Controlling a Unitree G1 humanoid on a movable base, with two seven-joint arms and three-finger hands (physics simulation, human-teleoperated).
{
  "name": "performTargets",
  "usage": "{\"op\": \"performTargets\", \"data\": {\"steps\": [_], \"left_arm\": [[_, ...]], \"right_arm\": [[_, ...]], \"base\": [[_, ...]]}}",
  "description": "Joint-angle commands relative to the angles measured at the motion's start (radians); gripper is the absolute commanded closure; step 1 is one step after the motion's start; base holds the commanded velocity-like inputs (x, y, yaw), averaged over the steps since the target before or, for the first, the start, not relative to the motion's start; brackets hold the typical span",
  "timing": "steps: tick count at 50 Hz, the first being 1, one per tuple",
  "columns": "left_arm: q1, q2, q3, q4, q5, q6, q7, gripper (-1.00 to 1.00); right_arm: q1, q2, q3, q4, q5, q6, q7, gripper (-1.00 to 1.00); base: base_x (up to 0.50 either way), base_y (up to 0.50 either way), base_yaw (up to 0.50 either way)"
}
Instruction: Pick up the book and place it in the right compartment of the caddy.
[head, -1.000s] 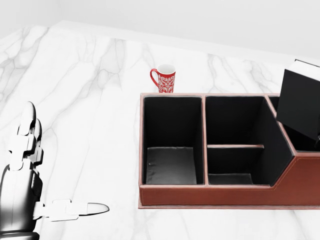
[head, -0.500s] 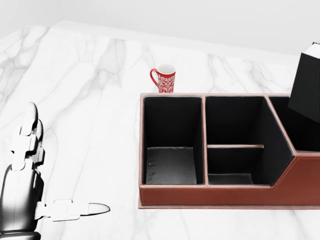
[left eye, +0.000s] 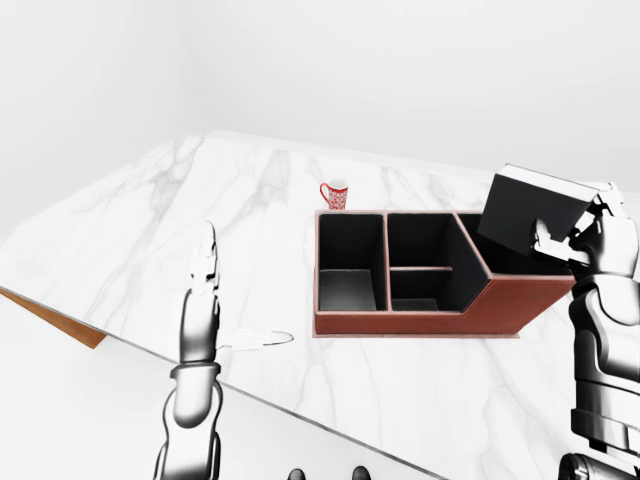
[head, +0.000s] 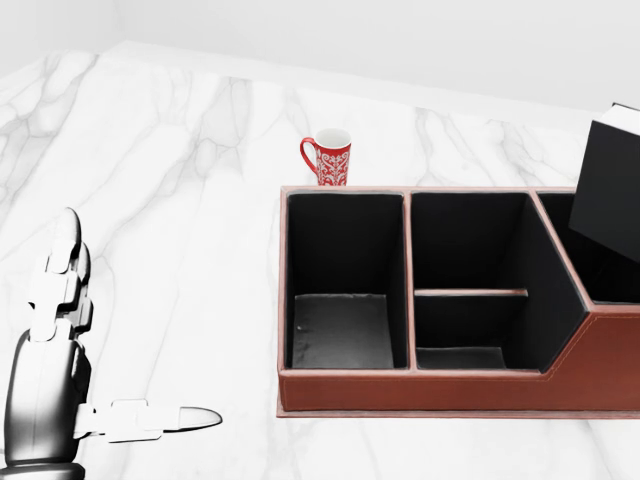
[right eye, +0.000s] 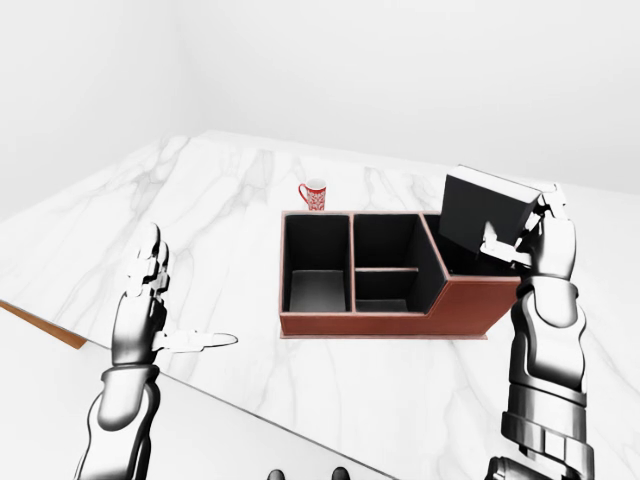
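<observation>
A black book (right eye: 478, 213) with white page edges hangs tilted over the right compartment of the caddy (head: 410, 391). Its lower corner dips just inside that compartment. My right hand (right eye: 522, 228) is shut on the book's right edge, fingers (right eye: 494, 242) wrapped over the cover. The caddy is reddish-brown leather with a black lining: a left bay, a split middle bay and an angled right bay. In the head view only the book's left part (head: 608, 190) shows at the right border. Far to the left, my left hand (head: 62, 330) stays open and flat above the marble, thumb out.
A red and white patterned mug (head: 328, 158) stands just beyond the caddy's top-left corner in the head view. The marble table's near edge (left eye: 150, 360) runs diagonally past my left arm in the left-eye view. Plain white walls surround the table.
The book rose and swung right out of the right bay, then came back down and a little left. My left hand sank slightly.
</observation>
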Motion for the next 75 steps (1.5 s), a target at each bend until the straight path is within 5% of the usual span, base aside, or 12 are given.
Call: {"op": "performTargets", "data": {"steps": [1,9,27,62,75], "left_arm": [[0.003,-0.001,-0.004,-0.009,0.007,0.0,-0.001,-1.0],[0.002,0.0,-0.005,0.004,0.008,0.0,0.002,-1.0],[-0.002,0.001,-0.007,0.028,0.011,0.0,0.005,-1.0],[-0.004,0.003,-0.007,0.045,0.019,0.0,0.007,-1.0],[-0.004,0.004,-0.008,0.054,0.02,0.0,0.009,-1.0]], "right_arm": [[-0.015,-0.011,-0.011,-0.02,0.023,0.0,-0.02,1.0],[-0.031,-0.013,-0.002,0.011,0.018,-0.006,-0.021,1.0],[-0.082,-0.007,0.051,0.136,-0.006,-0.081,-0.03,1.0],[-0.069,-0.031,0.026,0.132,0.004,-0.074,-0.026,1.0],[-0.089,-0.043,0.039,0.246,-0.001,-0.147,-0.031,1.0]], "base": [[0.0,0.0,0.0],[0.0,0.0,0.0],[0.0,0.0,0.0],[0.0,0.0,0.0],[0.0,0.0,0.0]]}}
